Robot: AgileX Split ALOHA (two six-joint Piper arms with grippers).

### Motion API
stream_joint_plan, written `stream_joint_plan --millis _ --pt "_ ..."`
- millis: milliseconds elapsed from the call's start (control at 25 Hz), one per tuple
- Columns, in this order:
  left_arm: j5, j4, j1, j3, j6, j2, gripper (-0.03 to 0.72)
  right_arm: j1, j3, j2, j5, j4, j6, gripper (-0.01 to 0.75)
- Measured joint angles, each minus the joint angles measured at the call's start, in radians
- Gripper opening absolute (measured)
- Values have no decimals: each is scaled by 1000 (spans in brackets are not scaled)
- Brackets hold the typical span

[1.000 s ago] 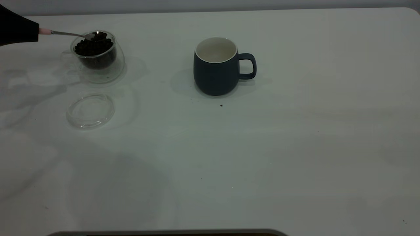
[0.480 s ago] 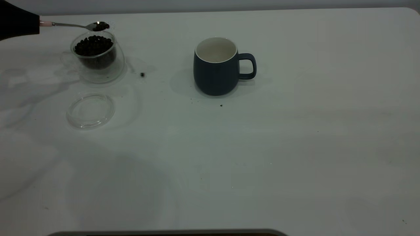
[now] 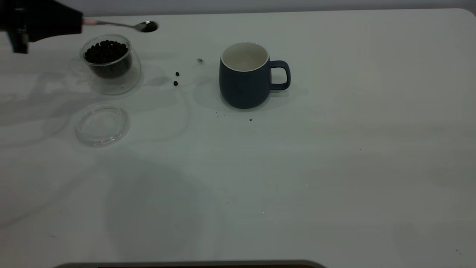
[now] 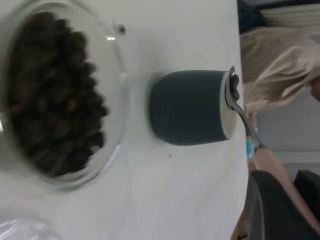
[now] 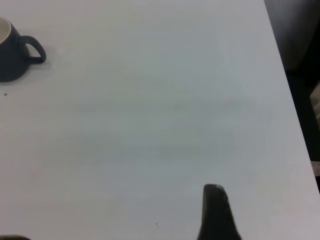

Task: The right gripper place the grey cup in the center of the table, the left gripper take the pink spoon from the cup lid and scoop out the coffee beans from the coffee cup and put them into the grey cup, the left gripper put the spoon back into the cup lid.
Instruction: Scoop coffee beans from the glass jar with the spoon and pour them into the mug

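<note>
Change since earlier: left gripper (image 3: 80,22) and pink spoon (image 3: 122,25) shifted from above the coffee cup (image 3: 111,63) toward the grey cup (image 3: 246,75); loose coffee beans (image 3: 176,78) now lying on the table (image 3: 334,167) between the cups.
Left gripper: clamped on the spoon handle, spoon level, bowl short of the grey cup.
Right gripper (image 5: 216,212): apart from the cups; fingers open.
Cup lid (image 3: 102,125): flat, just in front of the coffee cup.

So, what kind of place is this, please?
Probably a robot test bench, not a kitchen: a bare white table, a black left gripper holding the pink spoon, and only a coffee cup and grey cup.
</note>
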Motion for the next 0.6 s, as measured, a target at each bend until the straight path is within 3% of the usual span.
stream_joint_plan --millis 360,600 --pt "-8 -25 -135 0 0 0 119 0 0 0 0 0 0 531" --pt "-86 -26 -213 0 11 0 119 0 0 0 0 0 0 531"
